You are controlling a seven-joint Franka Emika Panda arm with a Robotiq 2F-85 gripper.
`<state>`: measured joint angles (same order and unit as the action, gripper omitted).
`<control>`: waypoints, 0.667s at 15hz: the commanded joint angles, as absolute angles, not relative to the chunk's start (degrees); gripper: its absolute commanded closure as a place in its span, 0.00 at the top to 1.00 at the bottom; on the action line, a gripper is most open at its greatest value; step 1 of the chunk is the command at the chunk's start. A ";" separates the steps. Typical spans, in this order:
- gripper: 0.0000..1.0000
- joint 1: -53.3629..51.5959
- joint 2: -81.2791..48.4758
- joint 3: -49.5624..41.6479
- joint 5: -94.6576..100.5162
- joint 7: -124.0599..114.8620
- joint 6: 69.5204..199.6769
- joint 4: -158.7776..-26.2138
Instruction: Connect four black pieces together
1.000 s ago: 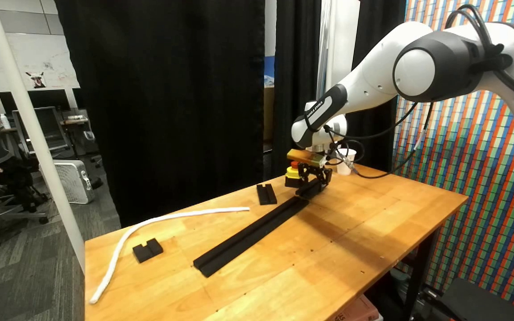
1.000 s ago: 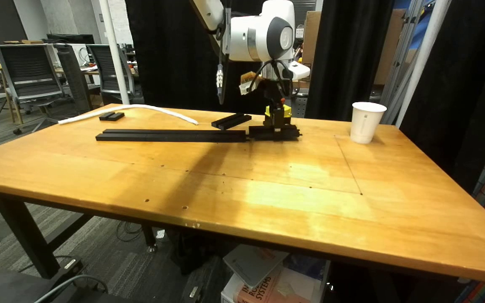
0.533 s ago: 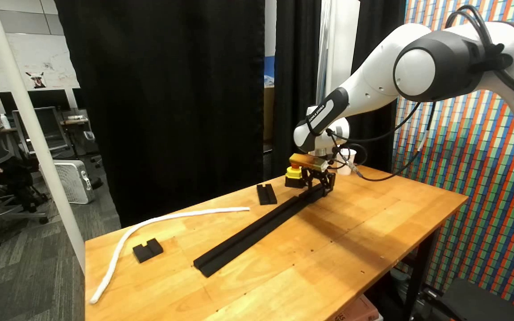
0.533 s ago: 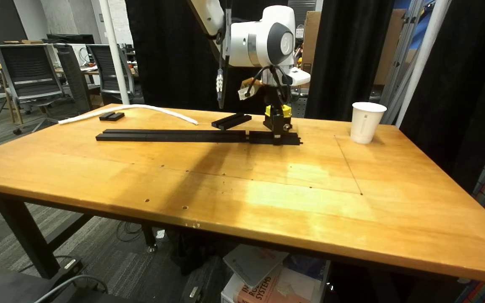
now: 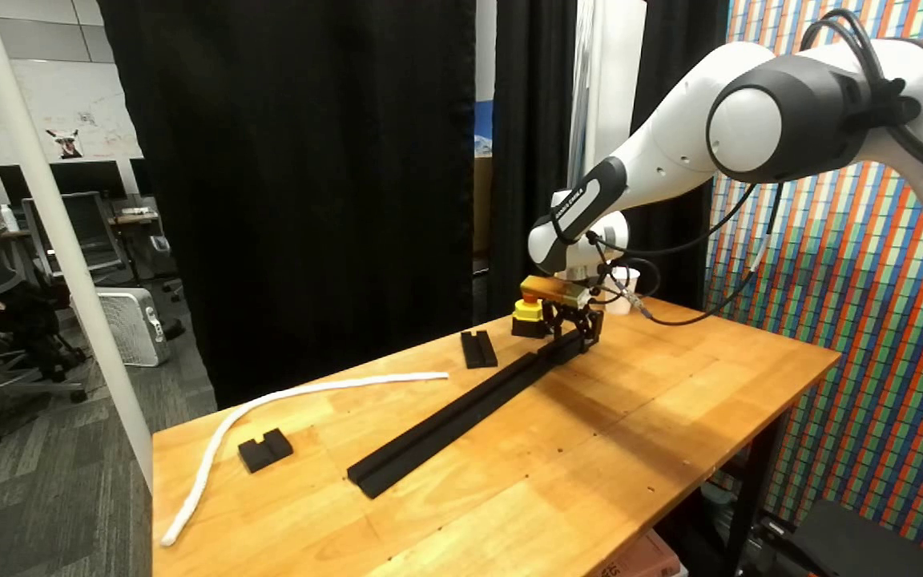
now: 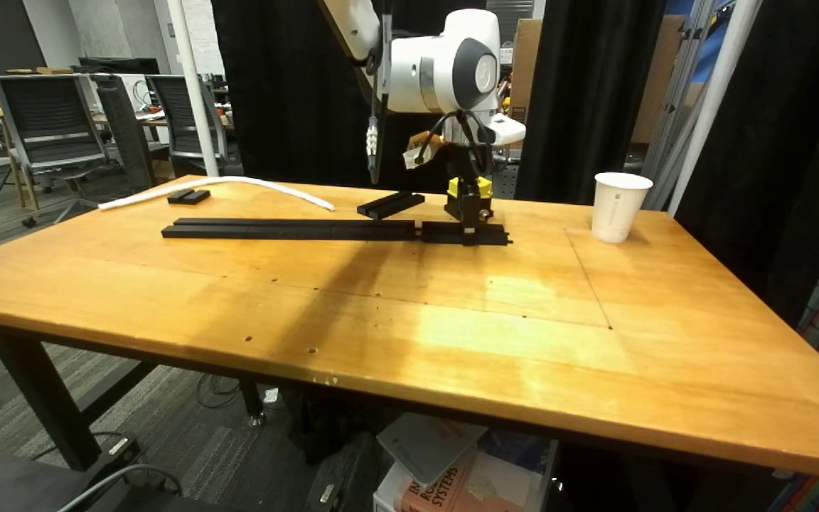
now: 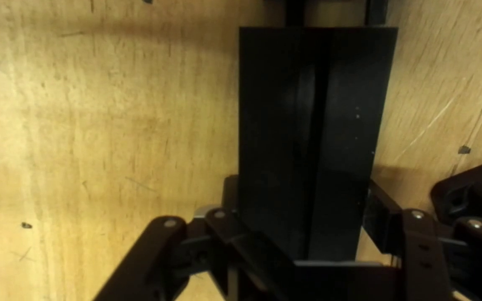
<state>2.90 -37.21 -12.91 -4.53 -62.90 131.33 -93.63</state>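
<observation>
My claw point(image 7: 302, 197) clamps one black bar point(image 7: 308, 125), jaws against both long sides, narrow gap between it and the black strip point(image 6: 288, 230).

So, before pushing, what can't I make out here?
Held bar: lower end hidden by the pincer in the wrist view.
Strip: mostly beyond the wrist view's top edge.
Prongs between them: too small in both exterior views.
Yellow button base: partly behind the pincer in an exterior view.

I have both exterior views set back at different angles, sharing the tabletop point(image 6: 466, 355) and black curtain point(image 5: 293, 200), wrist view close above, facing down.
</observation>
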 commanded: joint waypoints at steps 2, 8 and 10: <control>0.45 3.65 -36.76 -11.88 -5.07 -61.70 130.77 -93.06; 0.45 4.21 -36.41 -11.58 -5.78 -61.02 130.61 -92.85; 0.45 4.43 -36.46 -11.59 -6.01 -60.91 130.59 -92.55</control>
<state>3.34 -37.22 -12.40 -5.01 -62.13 131.33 -93.39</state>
